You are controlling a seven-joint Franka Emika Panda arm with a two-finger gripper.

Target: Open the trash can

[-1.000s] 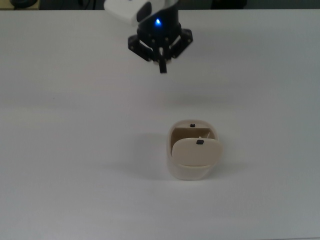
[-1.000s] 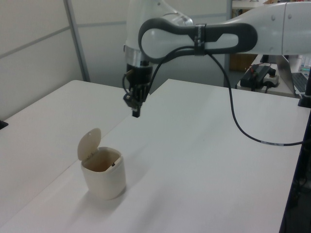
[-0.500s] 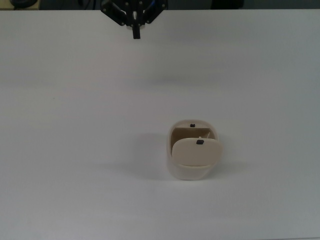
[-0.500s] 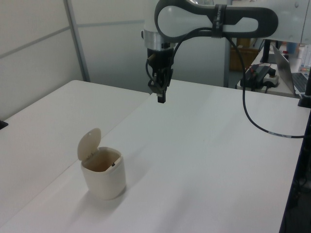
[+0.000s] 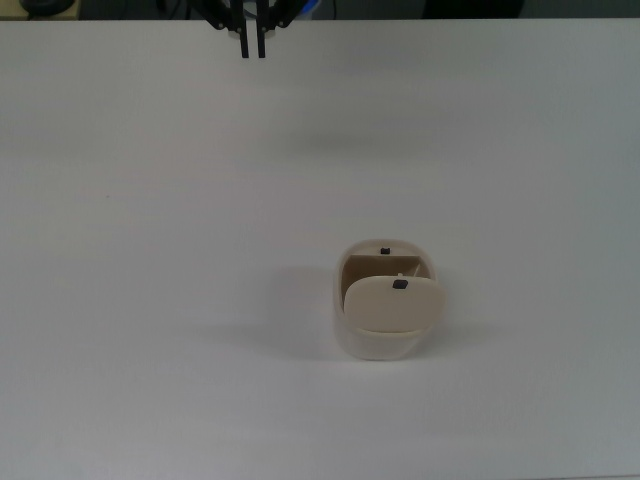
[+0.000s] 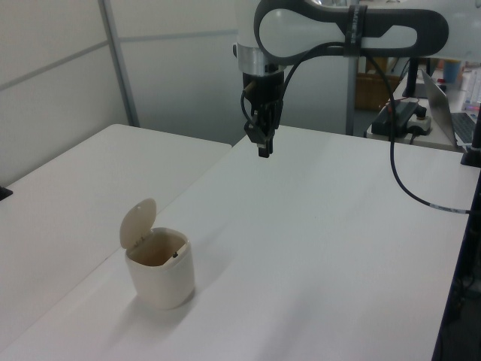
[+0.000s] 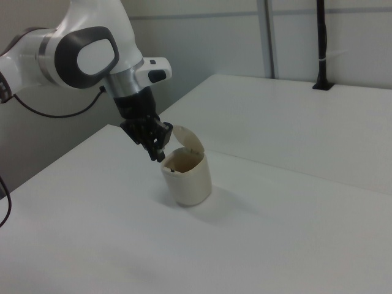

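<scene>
A: Spanning every view is the white table (image 6: 338, 248), with the Panda arm (image 6: 353, 34) reaching over it from the left view's upper right.

B: Where is the trash can (image 5: 385, 300)?

A: Upright on the table, right of centre and low in the top view. Its beige lid (image 6: 138, 222) is flipped up and stands raised, so the inside shows. A small black button (image 5: 400, 284) sits on the lid.

B: And the gripper (image 5: 252, 45)?

A: Hanging above the table at the top view's upper edge, well apart from the can, pointing down. Its two fingers stand nearly together with just a thin gap between them, and they hold nothing.
</scene>
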